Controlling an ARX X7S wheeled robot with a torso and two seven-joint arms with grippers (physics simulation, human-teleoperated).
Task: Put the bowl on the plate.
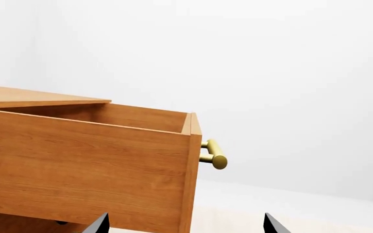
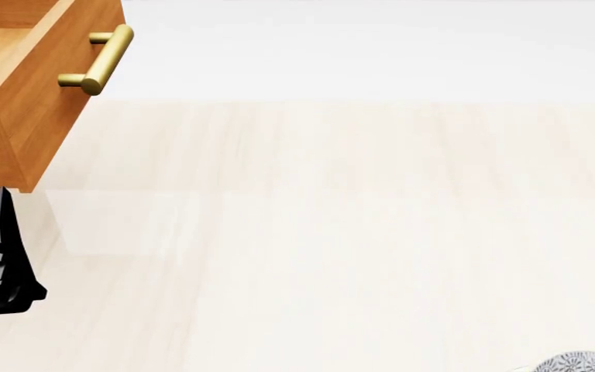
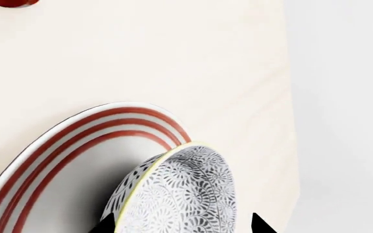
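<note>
Bowl: the round deep bowl with dense dark grey floral pattern and pale rim point(image 3: 180, 194) is tilted, over the plate's inner part, between the two dark fingertips of the right gripper point(image 3: 181, 224). In the head view only a small part of it shows at the lower right corner point(image 2: 585, 363).
Plate: the large flat white plate with three red rings near its rim point(image 3: 63, 160) lies on the pale wooden table point(image 3: 173, 58), partly under the bowl.
Right gripper: its jaws stand on both sides of the bowl; if they really press it, I cannot tell.
Left gripper: the two dark tips point(image 1: 185, 224) are well apart, with nothing between them.
Drawer: the open brown wooden drawer point(image 1: 83, 160) with a brass bar handle point(image 1: 213, 154) is near the left gripper.
Red object: only an edge shows point(image 3: 8, 2), well apart from the plate.
</note>
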